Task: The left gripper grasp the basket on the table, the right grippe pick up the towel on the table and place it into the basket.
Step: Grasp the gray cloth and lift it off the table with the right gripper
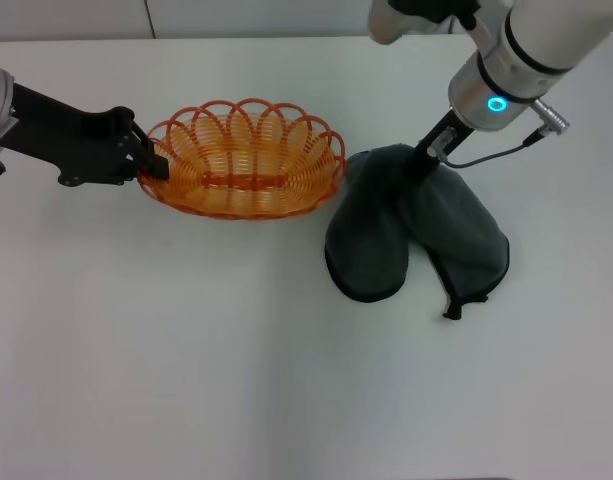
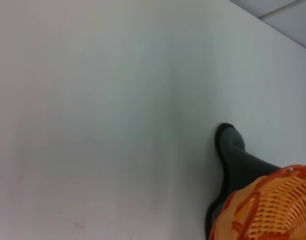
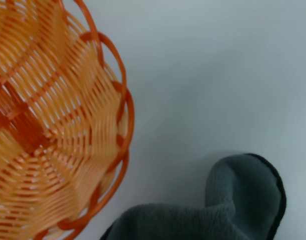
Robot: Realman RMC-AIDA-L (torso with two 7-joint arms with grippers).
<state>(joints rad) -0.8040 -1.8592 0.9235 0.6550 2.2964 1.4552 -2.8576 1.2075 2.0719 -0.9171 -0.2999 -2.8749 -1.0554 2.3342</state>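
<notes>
Reaching in from the far right, the right grippe angles down w/ its cyan ring lit; jaws pressed into the towel at its far edge, closed on the cloth as far as can be seen, tips buried in folds. Left gripper comes in level from the left, jaws clamped on the basket rim's left end. Basket is held above the worktop, towel just right of it. Both arms cut off at frame edges.

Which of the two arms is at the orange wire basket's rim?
The left gripper, black with jaws closed on the orange wire basket; the right gripper is at the dark grey towel.
</notes>
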